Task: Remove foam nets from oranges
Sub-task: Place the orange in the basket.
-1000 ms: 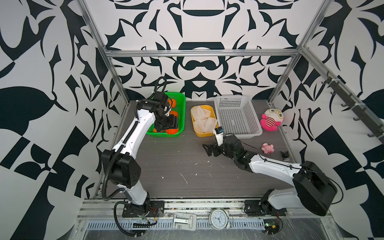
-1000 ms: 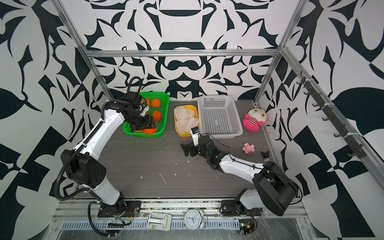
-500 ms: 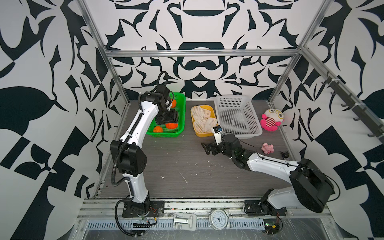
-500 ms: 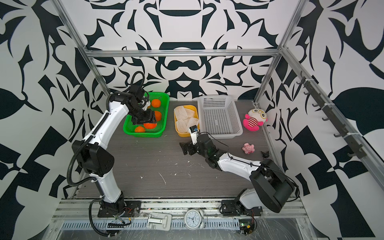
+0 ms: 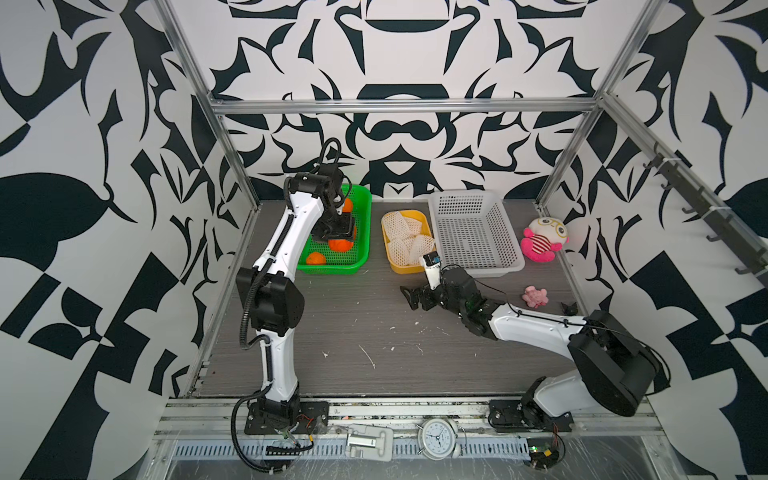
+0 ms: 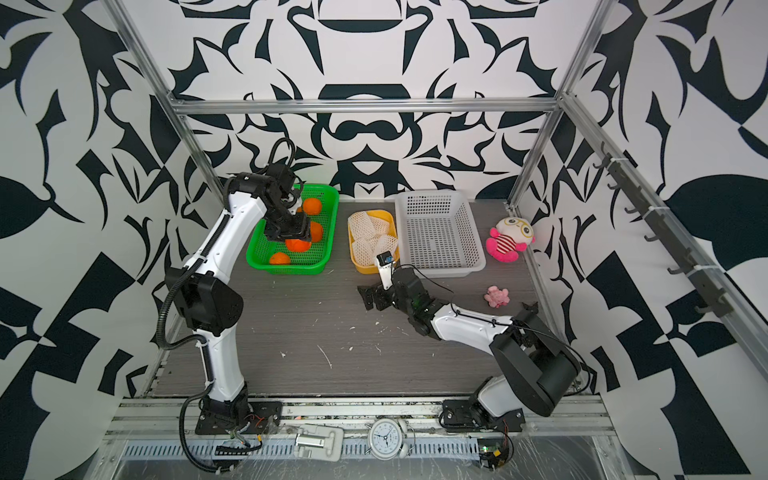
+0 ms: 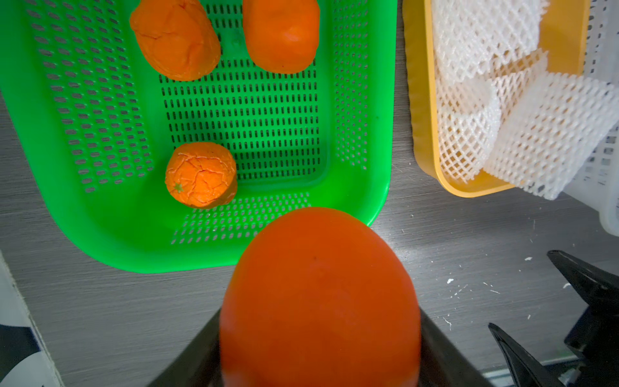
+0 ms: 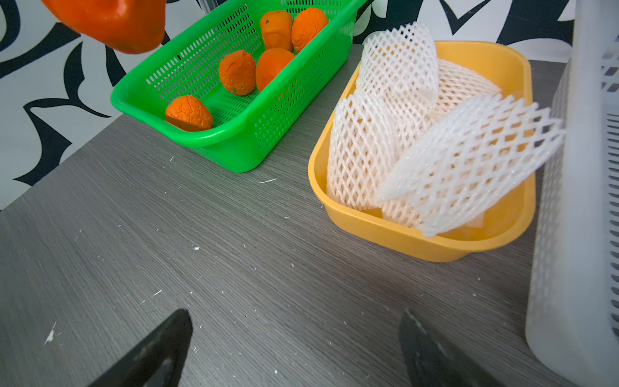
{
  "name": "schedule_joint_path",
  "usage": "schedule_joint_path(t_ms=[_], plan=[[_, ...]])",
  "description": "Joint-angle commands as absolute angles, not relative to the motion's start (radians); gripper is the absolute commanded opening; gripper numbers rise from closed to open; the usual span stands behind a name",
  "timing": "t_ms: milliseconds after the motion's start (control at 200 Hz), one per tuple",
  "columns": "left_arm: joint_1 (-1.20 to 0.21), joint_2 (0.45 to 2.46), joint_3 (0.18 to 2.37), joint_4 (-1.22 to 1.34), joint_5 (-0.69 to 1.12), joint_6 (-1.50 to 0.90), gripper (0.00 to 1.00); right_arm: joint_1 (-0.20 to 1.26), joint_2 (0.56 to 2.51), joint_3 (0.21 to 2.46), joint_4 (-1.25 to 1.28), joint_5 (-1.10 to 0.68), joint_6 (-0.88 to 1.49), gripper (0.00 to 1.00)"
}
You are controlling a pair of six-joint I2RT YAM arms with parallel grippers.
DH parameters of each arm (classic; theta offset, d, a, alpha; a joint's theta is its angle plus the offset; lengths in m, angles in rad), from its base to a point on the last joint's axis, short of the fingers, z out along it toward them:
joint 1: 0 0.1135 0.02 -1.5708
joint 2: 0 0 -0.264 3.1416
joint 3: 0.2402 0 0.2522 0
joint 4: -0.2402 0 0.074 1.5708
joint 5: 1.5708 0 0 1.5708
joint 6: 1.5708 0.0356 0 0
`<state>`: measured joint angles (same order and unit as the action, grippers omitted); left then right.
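My left gripper (image 5: 335,232) is shut on a smooth orange (image 5: 340,245) and holds it above the green basket (image 5: 332,270). In the left wrist view that orange (image 7: 318,295) fills the space between the dark fingers of the left gripper (image 7: 320,351). Several bare oranges (image 8: 237,77) lie in the green basket (image 8: 207,137). White foam nets (image 5: 405,237) are piled in the yellow tray (image 5: 409,269). My right gripper (image 5: 413,297) stands open and empty well above the table, in front of that tray, with its jaws wide apart in the right wrist view (image 8: 294,316).
A white perforated basket (image 5: 473,232) stands right of the yellow tray. A pink and white plush toy (image 5: 542,241) sits at the back right and a small pink toy (image 5: 535,296) lies near the right arm. White crumbs dot the grey table (image 5: 365,353).
The left arm has swung its elbow inward and carried the orange a little farther back over the green basket. The right gripper has drifted slightly left, still open.
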<state>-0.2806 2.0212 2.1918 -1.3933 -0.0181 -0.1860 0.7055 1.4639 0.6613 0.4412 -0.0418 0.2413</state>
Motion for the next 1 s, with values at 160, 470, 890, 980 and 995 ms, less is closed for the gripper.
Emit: schedule_joint_path(t_ms=[160,470,890,980,995], plan=[[-0.276,2.108,2.315,-1.484,-0.096,-0.173,0.5,0.721,1.453,0.675,0.497,-0.053,0.26,0.99],[-0.267,2.248,2.412,-1.503,-0.152,-0.143,0.48,0.724,1.444,0.663,0.487,-0.074,0.268,1.0],[-0.268,2.359,2.397,-1.504,-0.113,-0.125,0.46,0.724,1.421,0.642,0.477,-0.059,0.266,0.99],[-0.268,2.39,2.414,-1.509,-0.106,-0.13,0.46,0.724,1.415,0.642,0.472,-0.057,0.265,1.0],[-0.27,2.395,2.414,-1.509,-0.105,-0.13,0.46,0.724,1.413,0.642,0.472,-0.057,0.264,0.99]])
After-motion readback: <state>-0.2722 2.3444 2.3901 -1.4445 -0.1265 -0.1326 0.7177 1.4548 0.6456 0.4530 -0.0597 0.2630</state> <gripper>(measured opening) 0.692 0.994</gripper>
